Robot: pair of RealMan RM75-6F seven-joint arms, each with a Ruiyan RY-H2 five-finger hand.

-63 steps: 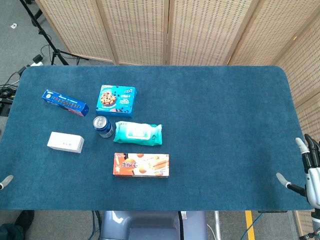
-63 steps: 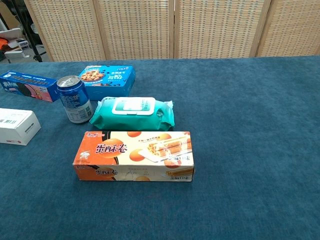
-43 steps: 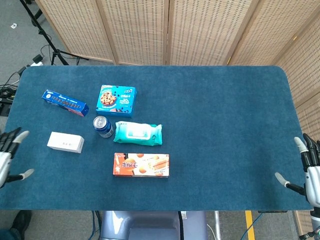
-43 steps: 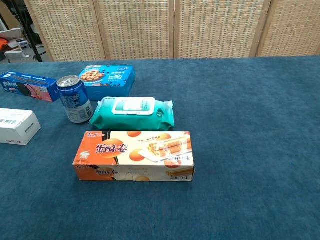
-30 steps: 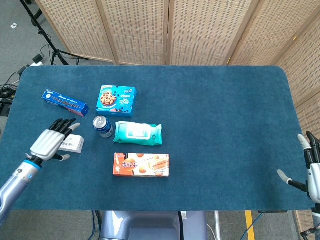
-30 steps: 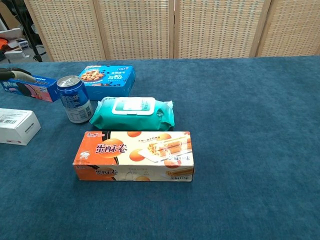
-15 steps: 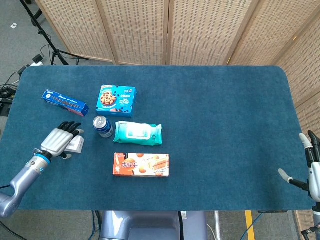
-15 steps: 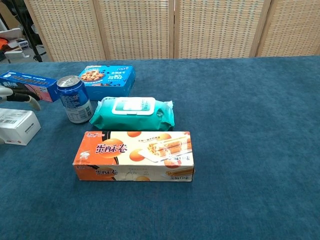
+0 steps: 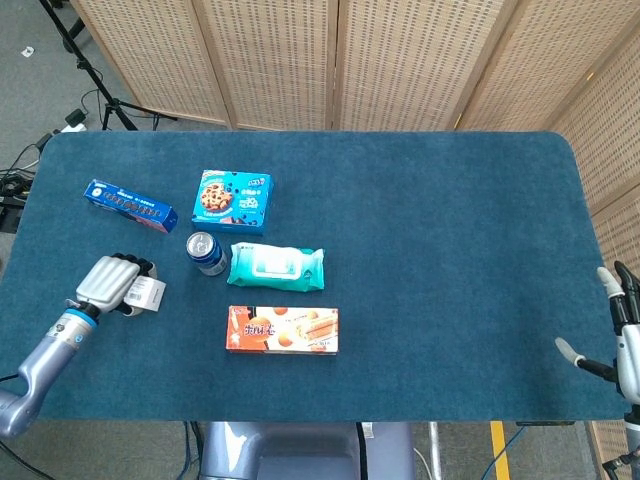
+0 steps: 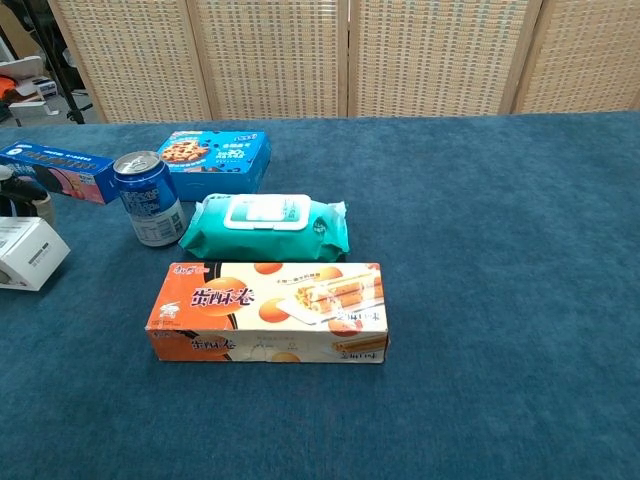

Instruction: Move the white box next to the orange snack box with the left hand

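Observation:
The white box (image 9: 148,292) lies at the table's left side, mostly covered by my left hand (image 9: 108,282), whose fingers curl over its far edge and grip it. In the chest view the white box (image 10: 30,252) sits at the left border, turned slightly, with dark fingertips (image 10: 27,191) behind it. The orange snack box (image 9: 282,330) lies flat to the right of the white box, near the front edge, and fills the middle of the chest view (image 10: 268,310). My right hand (image 9: 624,343) hangs off the table's right front corner, fingers spread, holding nothing.
A blue can (image 9: 205,252) stands just right of the white box, with a teal wipes pack (image 9: 276,267) beside it. Behind them lie a blue cookie box (image 9: 233,200) and a long blue box (image 9: 130,205). Bare blue cloth (image 9: 450,260) covers the table's right half.
My left hand came in from the left edge, settled over the white box and curled its fingers around it. The box has turned slightly. The right hand barely moved.

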